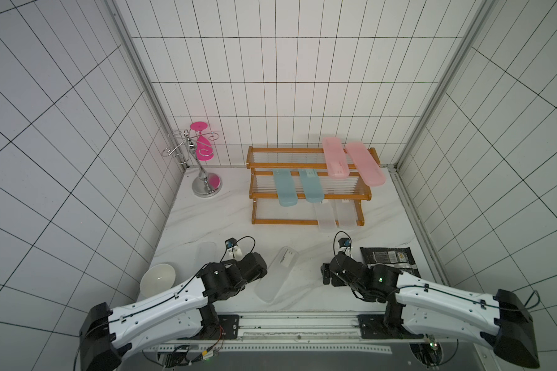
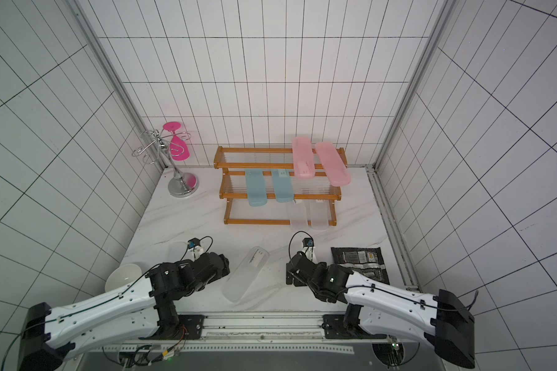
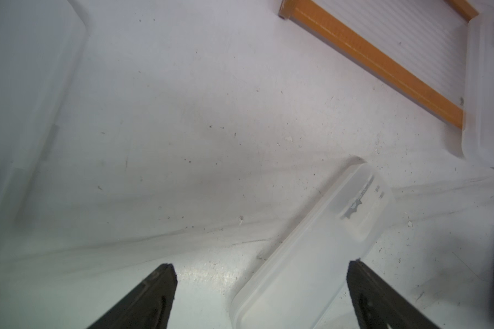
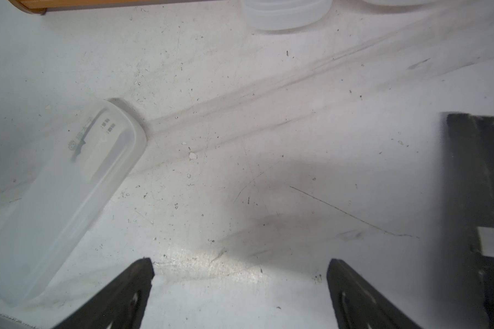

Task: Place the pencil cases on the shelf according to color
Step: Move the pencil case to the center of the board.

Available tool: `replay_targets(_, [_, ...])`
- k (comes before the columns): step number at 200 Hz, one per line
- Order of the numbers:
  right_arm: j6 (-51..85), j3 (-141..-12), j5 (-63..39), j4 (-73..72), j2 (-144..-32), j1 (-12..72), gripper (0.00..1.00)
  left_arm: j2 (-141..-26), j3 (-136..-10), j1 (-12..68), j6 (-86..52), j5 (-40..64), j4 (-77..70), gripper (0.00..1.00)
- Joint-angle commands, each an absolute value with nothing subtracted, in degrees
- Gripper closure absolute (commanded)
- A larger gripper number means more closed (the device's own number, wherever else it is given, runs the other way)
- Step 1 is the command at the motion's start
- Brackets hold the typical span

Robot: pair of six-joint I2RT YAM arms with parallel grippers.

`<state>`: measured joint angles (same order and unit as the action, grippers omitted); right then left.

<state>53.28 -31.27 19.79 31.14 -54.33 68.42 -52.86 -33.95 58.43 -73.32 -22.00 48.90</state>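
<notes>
In the lower middle of a top view, a clear pencil case (image 1: 277, 273) lies flat and slanted on the white table (image 1: 225, 212), its labelled end toward the shelf (image 1: 283, 222). The left gripper (image 3: 261, 263) sits at the case's left edge, jaws spread wide and gripping nothing. In the left wrist view the case runs between the fingers (image 3: 377, 299), close against one, and I cannot tell whether it touches. The right gripper (image 4: 240, 259) is likewise wide open and empty, over bare table right of the case. A second clear case (image 1: 205, 257) lies left of centre, partly hidden by the left arm (image 1: 161, 302). Bare tabletop stretches from both cases to the shelf's front rail.

On the shelf's top tier, at its right end, two pink cases (image 1: 335, 157) overhang the front rail, the right one much farther. Two blue cases (image 1: 285, 189) lie side by side on the middle tier, ends past its rail. Two more clear cases (image 1: 326, 218) poke out over the bottom tier's front rail.

A white bowl (image 1: 157, 279) sits at the table's lower left edge, a black packet (image 1: 388, 257) at lower right beside the right arm (image 1: 447, 295), and a chrome stand (image 1: 203, 180) in the upper left corner.
</notes>
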Motion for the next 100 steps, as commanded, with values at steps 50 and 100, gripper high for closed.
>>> replay_targets(50, [58.45,-29.23,21.73,33.45,-51.48,68.97,0.0,-70.33,-37.38,70.11,-78.99,-19.73,45.39,0.02])
replay_targets(100, [57.15,-27.02,17.72,27.38,-54.51,69.08,0.06,-65.62,-36.39,71.28,-80.1,-21.57,43.17,0.02])
